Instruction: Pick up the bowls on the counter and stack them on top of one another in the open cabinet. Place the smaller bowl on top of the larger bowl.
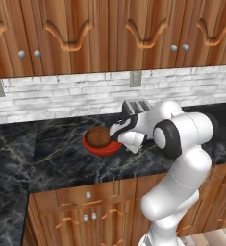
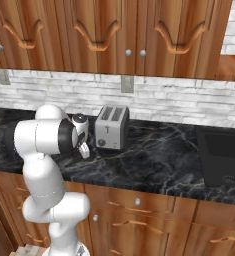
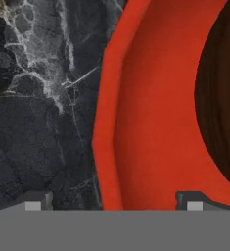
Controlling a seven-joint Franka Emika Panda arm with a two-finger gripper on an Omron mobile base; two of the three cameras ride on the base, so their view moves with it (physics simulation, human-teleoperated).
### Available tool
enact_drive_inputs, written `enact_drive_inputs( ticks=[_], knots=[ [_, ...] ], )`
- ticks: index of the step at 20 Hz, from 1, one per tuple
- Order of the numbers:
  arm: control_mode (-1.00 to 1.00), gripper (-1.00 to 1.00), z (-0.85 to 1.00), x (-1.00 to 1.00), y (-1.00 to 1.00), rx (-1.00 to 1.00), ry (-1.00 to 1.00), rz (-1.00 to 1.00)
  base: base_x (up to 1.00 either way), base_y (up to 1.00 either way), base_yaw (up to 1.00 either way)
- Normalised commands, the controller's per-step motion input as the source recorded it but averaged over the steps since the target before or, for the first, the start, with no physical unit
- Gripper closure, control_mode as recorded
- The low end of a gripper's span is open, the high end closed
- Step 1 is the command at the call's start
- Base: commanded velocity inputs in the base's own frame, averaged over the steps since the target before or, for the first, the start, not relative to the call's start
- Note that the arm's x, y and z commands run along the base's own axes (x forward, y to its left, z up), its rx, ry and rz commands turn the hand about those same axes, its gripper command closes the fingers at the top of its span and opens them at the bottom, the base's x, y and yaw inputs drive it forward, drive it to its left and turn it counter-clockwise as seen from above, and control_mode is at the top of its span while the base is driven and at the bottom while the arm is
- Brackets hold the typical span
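The gripper (image 3: 114, 201) hangs low over the red bowl's (image 3: 150, 122) rim, jaws spread wide, one tip outside the rim and one inside, holding nothing. The brown wooden bowl (image 1: 98, 136) sits inside the red bowl on the counter (image 1: 56, 158), the toaster (image 2: 112, 127) just behind.

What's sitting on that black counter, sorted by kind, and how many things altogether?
Red bowls: 1, the wide red bowl
Brown wooden bowls: 1, the brown bowl sitting in the red one
Toasters: 1, the silver toaster
Total: 3
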Motion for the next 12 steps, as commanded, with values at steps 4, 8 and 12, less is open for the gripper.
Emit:
enact_drive_inputs(
  ticks=[4,8,12],
  knots=[
    [-1.00,-1.00,-0.27,0.11,0.02,0.00,0.00,0.01,0.00,0.00,0.00],
    [-1.00,-1.00,-0.22,0.00,0.15,-0.01,0.00,0.03,0.00,0.00,0.00],
    [-1.00,-1.00,-0.26,0.00,0.27,-0.01,0.00,0.05,0.00,0.00,0.00]
  ],
)
